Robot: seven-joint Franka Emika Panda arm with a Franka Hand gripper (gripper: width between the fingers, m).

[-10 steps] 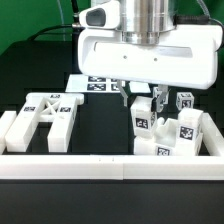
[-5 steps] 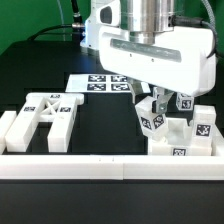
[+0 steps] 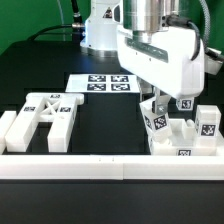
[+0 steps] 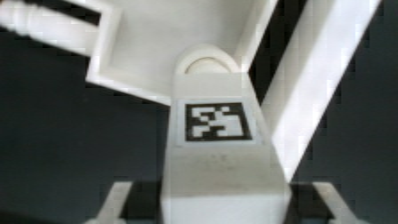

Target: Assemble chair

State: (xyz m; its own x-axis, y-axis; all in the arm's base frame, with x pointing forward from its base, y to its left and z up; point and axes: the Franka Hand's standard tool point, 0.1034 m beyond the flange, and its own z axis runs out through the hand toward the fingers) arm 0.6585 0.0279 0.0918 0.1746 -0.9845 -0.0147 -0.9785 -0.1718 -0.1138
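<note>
From across the room, the exterior view takes in the whole layout. The big glossy white robot arm (image 3: 165, 50) fills the upper part on the exterior view's right, above a matte black bench (image 3: 105, 125) edged along the front by a long low white border rail (image 3: 100, 166). The white X-braced plastic chair frame (image 3: 45, 112) lies flat on the exterior view's left, well apart from the arm. A huddle of white blocky chair parts with square black-and-white tags (image 3: 192, 135) sits on the exterior view's right, just behind the rail. The thin flat white marker board (image 3: 98, 82) lies further back. Little of that spread shows in the wrist view, which instead looks straight down the narrow white plastic chair leg with a rounded end (image 4: 217, 140). There its tag reads crisply, and black finger pads (image 4: 125, 200) sit on either side of it. In the exterior view the same leg (image 3: 157, 122) hangs under the claw (image 3: 160, 103), directly beside the huddle. Its long axis is close to upright with a slight tilt and its tag faces the camera. In the wrist view its rounded end points away from the claw (image 4: 217, 205) toward flat, smooth, hard-edged white panels (image 4: 169, 50) on the black bench. The claw is clenched on the leg.
</note>
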